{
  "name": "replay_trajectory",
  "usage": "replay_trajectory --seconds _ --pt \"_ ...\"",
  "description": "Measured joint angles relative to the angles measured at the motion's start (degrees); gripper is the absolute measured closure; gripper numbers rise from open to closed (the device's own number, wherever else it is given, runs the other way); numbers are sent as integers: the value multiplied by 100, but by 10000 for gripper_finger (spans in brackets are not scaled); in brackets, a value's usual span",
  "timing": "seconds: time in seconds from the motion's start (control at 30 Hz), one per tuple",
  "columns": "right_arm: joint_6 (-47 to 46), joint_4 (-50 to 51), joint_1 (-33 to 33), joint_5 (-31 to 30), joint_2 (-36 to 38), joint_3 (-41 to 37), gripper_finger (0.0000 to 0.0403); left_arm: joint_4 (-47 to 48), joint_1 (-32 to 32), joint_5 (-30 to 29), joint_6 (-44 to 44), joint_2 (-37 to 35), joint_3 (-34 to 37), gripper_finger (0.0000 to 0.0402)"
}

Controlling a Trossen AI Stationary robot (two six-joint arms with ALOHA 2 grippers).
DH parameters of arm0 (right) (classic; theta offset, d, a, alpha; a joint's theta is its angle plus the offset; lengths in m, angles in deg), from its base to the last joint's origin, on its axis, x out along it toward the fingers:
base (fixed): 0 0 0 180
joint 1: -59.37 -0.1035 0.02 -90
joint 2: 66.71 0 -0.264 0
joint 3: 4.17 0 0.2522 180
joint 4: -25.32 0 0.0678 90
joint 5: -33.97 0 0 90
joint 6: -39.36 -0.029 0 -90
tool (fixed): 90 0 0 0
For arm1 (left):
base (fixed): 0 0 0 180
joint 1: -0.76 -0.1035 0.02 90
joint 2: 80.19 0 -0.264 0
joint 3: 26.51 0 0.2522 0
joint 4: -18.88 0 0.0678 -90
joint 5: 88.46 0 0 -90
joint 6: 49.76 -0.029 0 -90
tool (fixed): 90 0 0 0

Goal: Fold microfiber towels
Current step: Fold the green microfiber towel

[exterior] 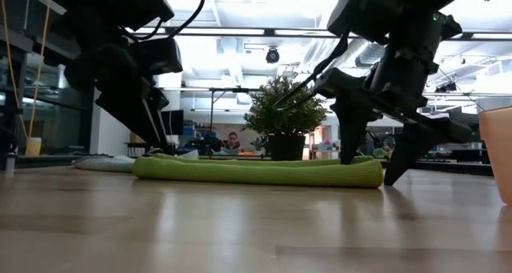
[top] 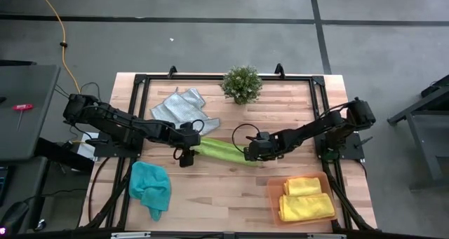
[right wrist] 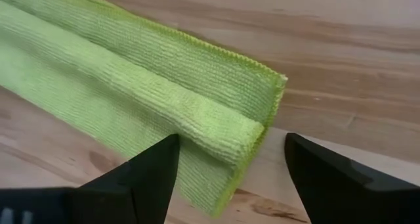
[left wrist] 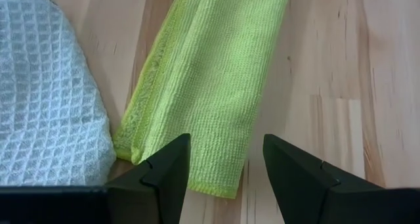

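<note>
Between two sets of parted jaws, lime green towel [top: 223, 151] stretched flat on the tabletop [top: 224, 190] as a long folded strip. Left gripper [top: 186, 155] poised over one end, jaws part open, nothing between them but that end's corner. Right gripper [top: 252, 153] poised at the opposite end, jaws likewise part open and empty, the layered corner lying just ahead of them and part-way into the gap.

Light grey towel [top: 182, 111] lying crumpled just beside the left jaws, its edge almost touching the green strip. Likely trouble there: a closing pinch catching grey cloth along with green and dragging both.

At the right jaws, top fold sitting loose on the layers beneath; a shallow bite probably lifting only that flap and undoing the fold. Uneven lifts from the two ends liable to twist or sag the strip.

Teal towel [top: 150, 186] heaped well clear of both jaws; two yellow towels [top: 306, 199] folded in the orange tray [top: 274, 205]. Potted plant [top: 242, 83] well behind.
</note>
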Motion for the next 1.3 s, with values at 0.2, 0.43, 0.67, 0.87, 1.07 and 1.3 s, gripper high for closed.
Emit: replay_trajectory --seconds 0.2,0.43,0.67,0.87,1.07,1.3 --pt "87 134 -5 -99 -26 2 181 -100 0 -1 236 0 2 218" --pt "781 675 87 -120 -45 7 312 -526 0 -2 581 0 4 218" --pt "1991 1773 315 -592 268 -22 390 -585 0 -11 667 2 -183 218" --pt "2968 2525 713 -648 651 -46 399 -1324 0 -256 669 191 -291 222" --pt "3470 2288 1009 -291 729 -37 400 -2106 68 -261 139 826 -291 305" --pt "3415 2123 1027 29 736 -37 401 -3142 165 -451 464 1707 -291 389"
